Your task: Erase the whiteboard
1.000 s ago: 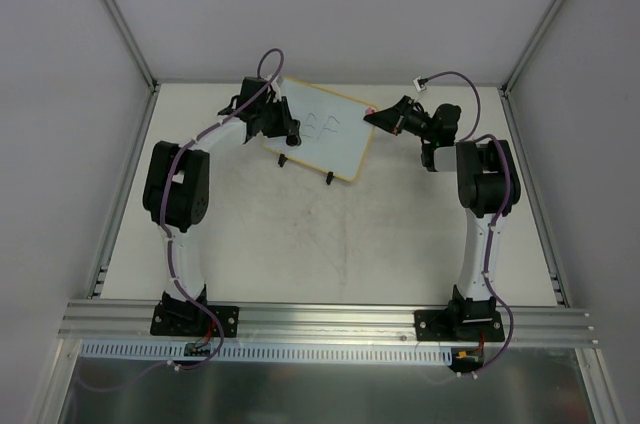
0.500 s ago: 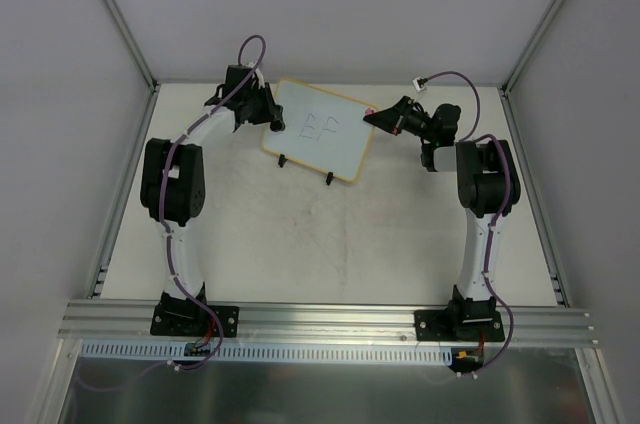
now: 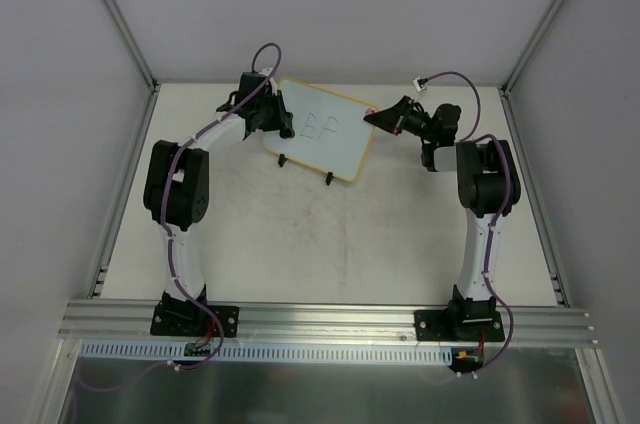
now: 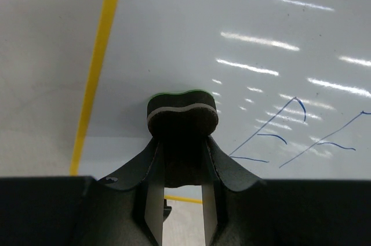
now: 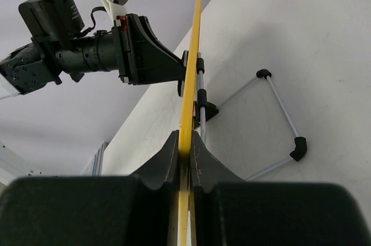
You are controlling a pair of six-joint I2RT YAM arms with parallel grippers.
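Observation:
The whiteboard [image 3: 330, 139] stands tilted at the back of the table on two black feet, with blue marks [image 3: 320, 127] near its middle. My left gripper [image 3: 283, 125] is at the board's left part, shut on a small dark felt eraser [image 4: 182, 112] with white and green layers. The eraser presses on the white surface [image 4: 232, 37], just left of the blue strokes [image 4: 290, 133]. My right gripper [image 3: 373, 120] is shut on the board's right edge. In the right wrist view the yellow frame [image 5: 193, 54] runs edge-on between that gripper's [image 5: 184, 141] fingers.
The board's wire stand [image 5: 281, 115] with black corner pieces rests on the table behind it. The left arm's wrist [image 5: 87, 54] shows beyond the board. Grey walls and metal posts [image 3: 115, 14] enclose the table; a metal rail [image 3: 320, 319] runs along the near edge.
The left gripper with the eraser swung left towards the board's edge, then came back right over its left part. The blue marks look about the same. The right gripper and board have not moved.

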